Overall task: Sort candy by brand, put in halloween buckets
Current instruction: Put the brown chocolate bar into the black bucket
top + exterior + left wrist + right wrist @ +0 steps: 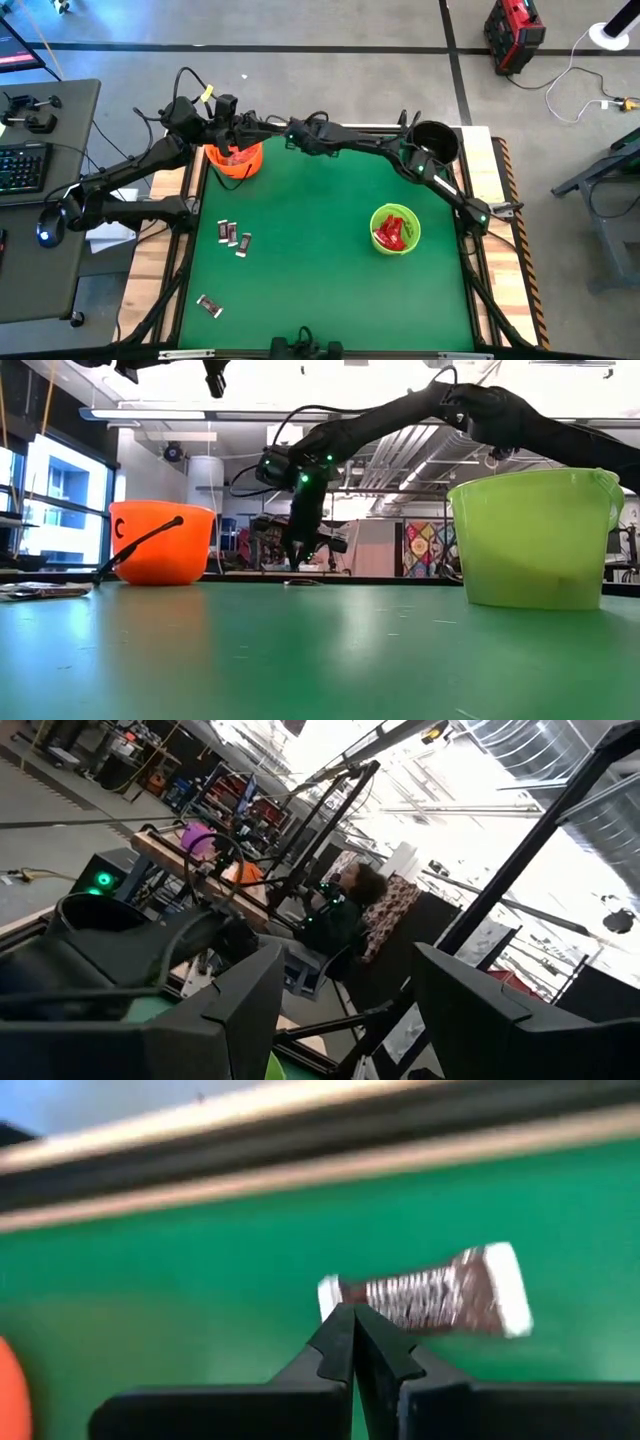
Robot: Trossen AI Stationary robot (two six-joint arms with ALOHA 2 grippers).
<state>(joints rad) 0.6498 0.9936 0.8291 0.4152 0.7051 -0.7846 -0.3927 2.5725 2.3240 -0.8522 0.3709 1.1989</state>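
Right end effector down at a wrapped candy, top middle of desk

Right end effector (352,1320) is pressed together, tips at the near edge of a silvery-brown wrapped candy (425,1298) lying flat on the green desk (320,280); can't tell if it pinches the wrapper or only touches it. In high view that spot is upper centre, just right of the orange bucket (236,160). Left end effector (345,1000) is spread, empty, raised by the orange bucket at upper left. Candy looks light, thin, crinkly, prob slippery foil; best taken by a crimped end or across the narrow width. More dark candies (233,237) lie left of centre, one (209,306) lower left. Green bucket (395,229) w/ red candies right of centre, black bucket (434,142) upper right.
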